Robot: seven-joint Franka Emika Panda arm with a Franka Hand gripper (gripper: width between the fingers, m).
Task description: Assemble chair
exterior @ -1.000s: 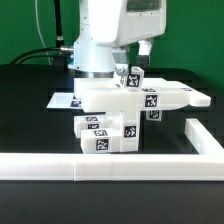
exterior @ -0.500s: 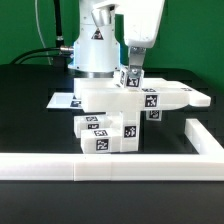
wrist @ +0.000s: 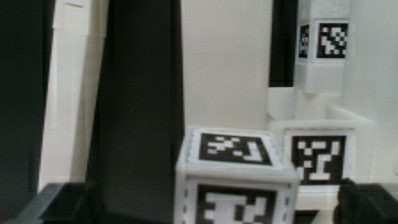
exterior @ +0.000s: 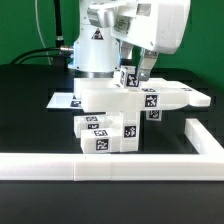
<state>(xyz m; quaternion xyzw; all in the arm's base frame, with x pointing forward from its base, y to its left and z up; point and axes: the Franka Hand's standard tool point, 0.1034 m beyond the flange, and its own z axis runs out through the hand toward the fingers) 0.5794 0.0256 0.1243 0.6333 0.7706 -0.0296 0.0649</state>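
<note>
The chair's white parts sit mid-table in the exterior view: a flat panel [exterior: 140, 97] lies on tagged blocks [exterior: 105, 133]. A short square leg [exterior: 127, 77] with a tag stands upright on the panel's back edge. My gripper [exterior: 144, 67] hangs tilted over the leg, its open fingers on either side of it. In the wrist view the leg's tagged end [wrist: 238, 172] lies between my gripper's [wrist: 217, 208] dark fingers, with a gap on one side. The jaws stand open and hold nothing.
A long white border rail [exterior: 110, 168] runs across the front, with a branch [exterior: 205, 138] on the exterior view's right. The marker board [exterior: 62, 100] lies flat behind the parts on the left. The robot base [exterior: 95, 45] stands at the back.
My hand has dipped slightly above the upright leg, tilting. The leg and the other parts have stayed where they were.
</note>
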